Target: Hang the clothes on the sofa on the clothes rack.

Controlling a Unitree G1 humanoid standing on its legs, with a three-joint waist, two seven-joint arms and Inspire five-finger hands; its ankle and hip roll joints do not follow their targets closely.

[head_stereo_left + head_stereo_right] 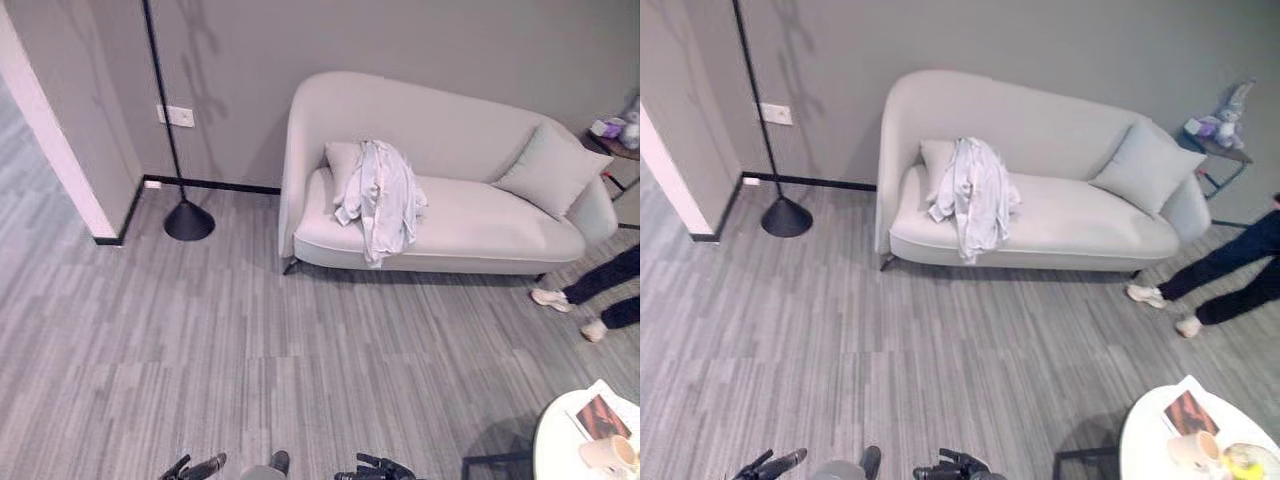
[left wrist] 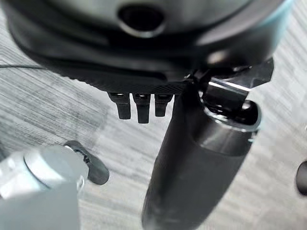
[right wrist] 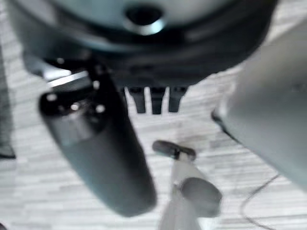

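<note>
A pale, crumpled garment (image 1: 380,195) lies draped over the left seat and front edge of a light grey sofa (image 1: 470,225) against the far wall. It partly covers a cushion behind it. To the sofa's left, a thin black pole (image 1: 165,120) rises from a cone-shaped base (image 1: 188,220) on the floor. My left hand (image 1: 195,467) and right hand (image 1: 375,468) hang low at the near edge of the floor, far from the sofa. In the wrist views, the left hand (image 2: 144,62) and right hand (image 3: 153,62) have straight fingers over bare floor and hold nothing.
A person's legs in dark trousers and white shoes (image 1: 590,295) stand by the sofa's right end. A round white table (image 1: 555,440) with a cup and a book sits at the near right. A small side table (image 1: 620,140) holds toys. A white wall corner (image 1: 55,140) juts in at the left.
</note>
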